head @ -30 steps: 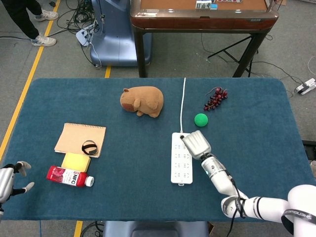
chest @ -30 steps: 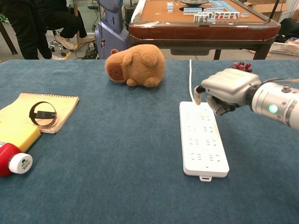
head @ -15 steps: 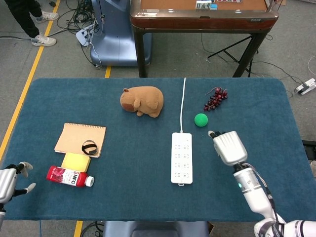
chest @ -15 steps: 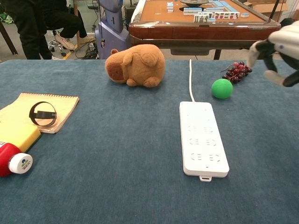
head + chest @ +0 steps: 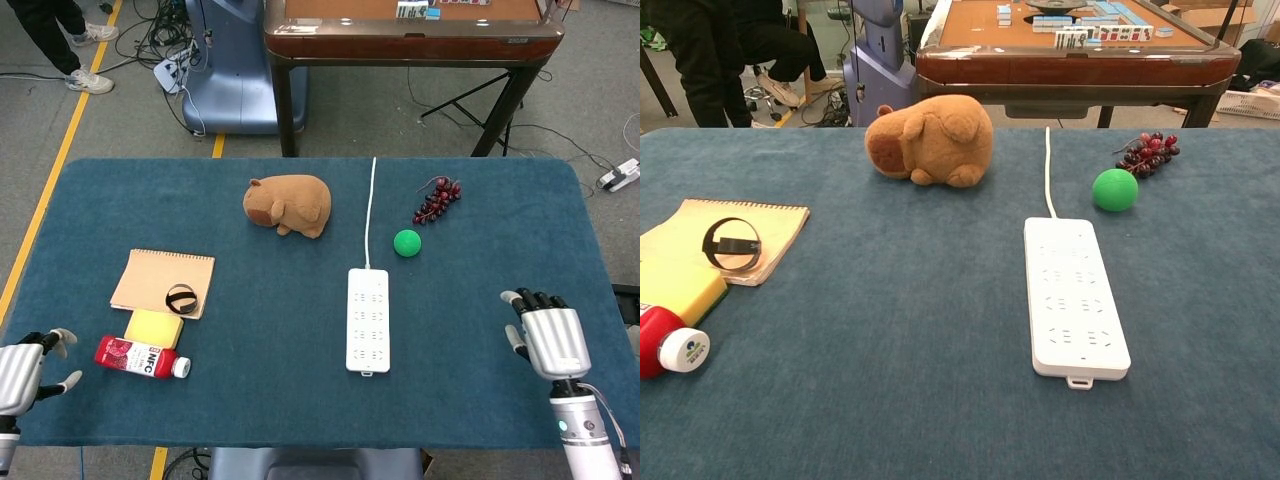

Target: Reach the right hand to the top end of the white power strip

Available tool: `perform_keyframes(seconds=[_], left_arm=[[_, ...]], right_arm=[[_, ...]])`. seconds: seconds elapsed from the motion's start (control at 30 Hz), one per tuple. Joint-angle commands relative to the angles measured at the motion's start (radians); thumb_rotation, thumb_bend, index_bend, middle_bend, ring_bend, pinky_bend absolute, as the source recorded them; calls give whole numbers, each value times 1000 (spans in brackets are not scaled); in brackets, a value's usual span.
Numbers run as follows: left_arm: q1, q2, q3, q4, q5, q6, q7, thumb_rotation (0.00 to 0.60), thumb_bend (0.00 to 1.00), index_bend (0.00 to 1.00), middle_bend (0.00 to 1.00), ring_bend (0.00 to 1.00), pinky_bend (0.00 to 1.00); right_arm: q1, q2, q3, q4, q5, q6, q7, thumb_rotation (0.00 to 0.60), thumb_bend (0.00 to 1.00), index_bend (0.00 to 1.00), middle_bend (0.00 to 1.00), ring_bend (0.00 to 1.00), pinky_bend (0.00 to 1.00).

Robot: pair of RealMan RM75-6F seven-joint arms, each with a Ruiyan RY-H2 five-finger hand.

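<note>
The white power strip (image 5: 367, 319) (image 5: 1073, 293) lies lengthwise at the table's middle, its white cord (image 5: 371, 207) (image 5: 1047, 168) running from its top end to the far edge. My right hand (image 5: 547, 338) hovers near the table's right front edge, well right of the strip, fingers spread and holding nothing. At the front left corner, my left hand (image 5: 24, 367) is open and empty too. Neither hand shows in the chest view.
A green ball (image 5: 406, 242) (image 5: 1115, 189) and red grapes (image 5: 437, 199) (image 5: 1146, 152) lie right of the cord. A brown plush capybara (image 5: 289, 205) (image 5: 931, 140) sits left of it. A notebook (image 5: 162, 282) bearing a black ring (image 5: 181, 298), a yellow sponge (image 5: 153, 328) and a red bottle (image 5: 140, 356) occupy the left.
My right hand left the top end of the power strip and drew back right and toward the front edge, out of the chest view. The left hand barely shifted.
</note>
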Motion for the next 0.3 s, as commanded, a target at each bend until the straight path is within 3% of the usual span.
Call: perform_keyframes(seconds=[0.03,0.3], left_arm=[[0,0,1,-1,7,3,3,600,163,527,555,427,648],[-6,-8,3,-1,15,-4,14,600,163,527,554,424,648]], right_arm=[[-42,-8,11,48,-12,11,97,600,273,339,354,379,449],[-71,47,45,58,-21,-18,208,600,274,339,354,379,448]])
